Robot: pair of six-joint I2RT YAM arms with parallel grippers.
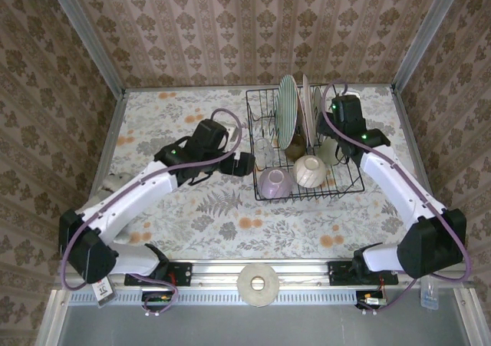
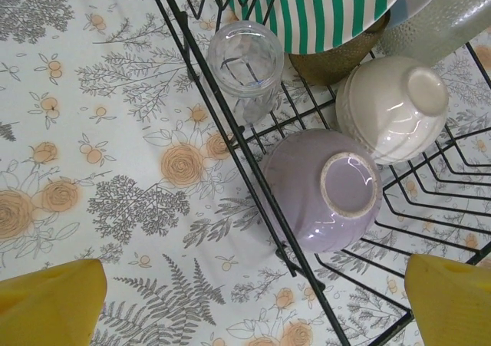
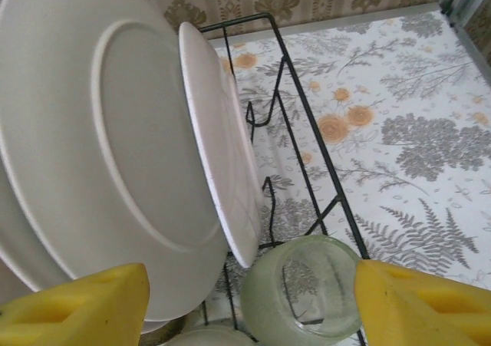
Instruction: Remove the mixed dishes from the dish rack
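Both released; left end effector (image 2: 253, 268) near lilac bowl (image 2: 322, 189); right end effector (image 3: 252, 271) near pale green tumbler (image 3: 303, 292)

I'm running this from afar in a lab cell dressed as a home kitchen: patterned wallpaper panels (image 1: 253, 24) framed by aluminium posts (image 1: 83, 31), floral cloth on the surface (image 1: 192, 215), a dish rack (image 1: 347, 181), and the left arm (image 1: 130, 196) and right arm (image 1: 399, 179) bolted to a metal rail (image 1: 215, 268).

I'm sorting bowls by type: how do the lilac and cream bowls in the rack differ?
The lilac bowl is smooth and flares wide; the cream bowl is rounder, with faintly ribbed sides. The lilac bowl sits against the rack's left wall, the cream bowl further in. Both stand upside down, foot rings up.
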